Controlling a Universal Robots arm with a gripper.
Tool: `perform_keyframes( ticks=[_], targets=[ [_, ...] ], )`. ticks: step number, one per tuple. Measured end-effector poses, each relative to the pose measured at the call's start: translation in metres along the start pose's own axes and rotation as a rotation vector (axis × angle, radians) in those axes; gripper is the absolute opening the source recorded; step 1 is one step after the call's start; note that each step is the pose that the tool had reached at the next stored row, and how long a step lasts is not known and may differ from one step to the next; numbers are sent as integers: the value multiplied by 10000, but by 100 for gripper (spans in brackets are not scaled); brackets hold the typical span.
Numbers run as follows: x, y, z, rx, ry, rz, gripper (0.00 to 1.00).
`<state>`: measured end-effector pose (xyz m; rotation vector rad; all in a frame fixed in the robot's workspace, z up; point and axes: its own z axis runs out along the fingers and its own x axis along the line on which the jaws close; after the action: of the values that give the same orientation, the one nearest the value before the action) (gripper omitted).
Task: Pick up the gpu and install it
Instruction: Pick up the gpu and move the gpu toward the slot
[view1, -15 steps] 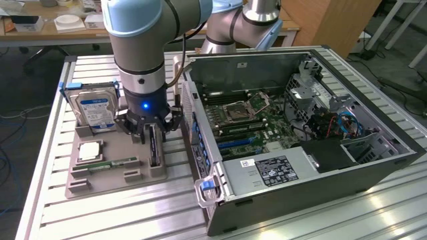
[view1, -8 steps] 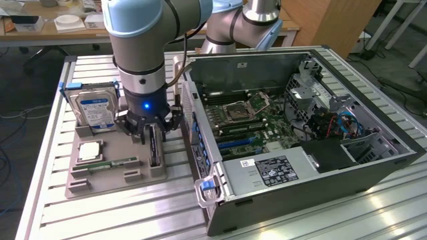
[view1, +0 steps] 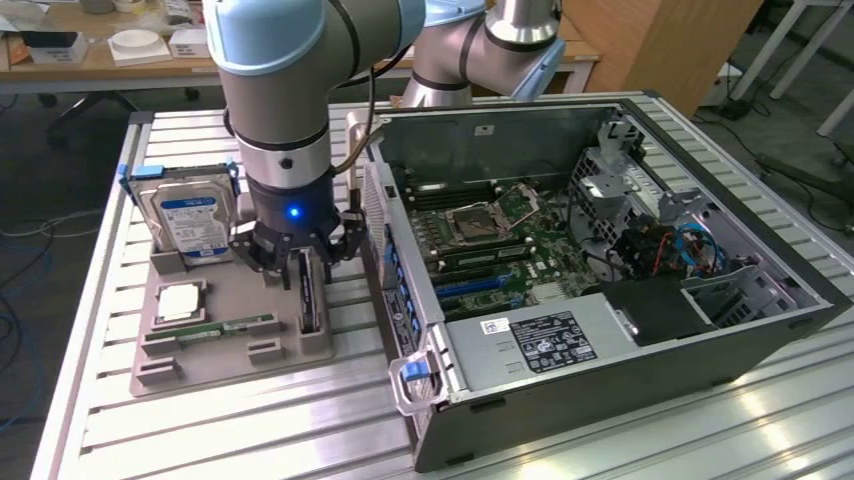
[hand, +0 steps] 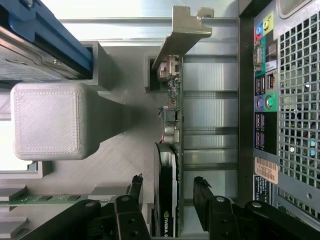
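Points straight down over the grey holder (view1: 247, 300) on the bench (view1: 240, 430). Holds the hand (view1: 306, 273) wide open, gripping nothing. Straddles the gpu (view1: 310, 305) with fingers (hand: 137, 192) either side, clear of both faces. Gpu standing on edge in a holder slot, just beside the open computer case (view1: 641, 390).

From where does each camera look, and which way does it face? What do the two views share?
Exterior view: off the arm, high up, looking down on the table, the grey tray and the open computer case; the arm and gripper show.
Wrist view: on the wrist, looking past the open gripper at the graphics card standing on edge; both fingers show.
Shared: the gripper, graphics card, tray and computer case.
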<state>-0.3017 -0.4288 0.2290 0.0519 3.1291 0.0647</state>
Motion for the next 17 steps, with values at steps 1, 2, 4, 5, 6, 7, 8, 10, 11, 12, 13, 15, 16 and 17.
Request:
perform_keyframes(
  ticks=[1,2,4,5,6,7,8,10,11,12,13,15,16,17],
  targets=[
    [0,0,0,0,0,0,51],
    [0,0,0,0,-1,-1,51],
    [0,0,0,0,-1,0,45],
    [0,0,0,0,-1,0,45],
    [0,0,0,0,-1,0,38],
    [0,0,0,0,-1,-1,38],
    [0,0,0,0,-1,0,38],
    [0,0,0,0,0,0,38],
    [0,0,0,1,-1,-1,38],
    [0,0,0,0,-1,0,38],
    [0,0,0,0,-1,0,38],
    [0,0,0,0,0,-1,38],
    [0,0,0,0,-1,0,38],
    [0,0,0,0,-1,0,38]
  ],
)
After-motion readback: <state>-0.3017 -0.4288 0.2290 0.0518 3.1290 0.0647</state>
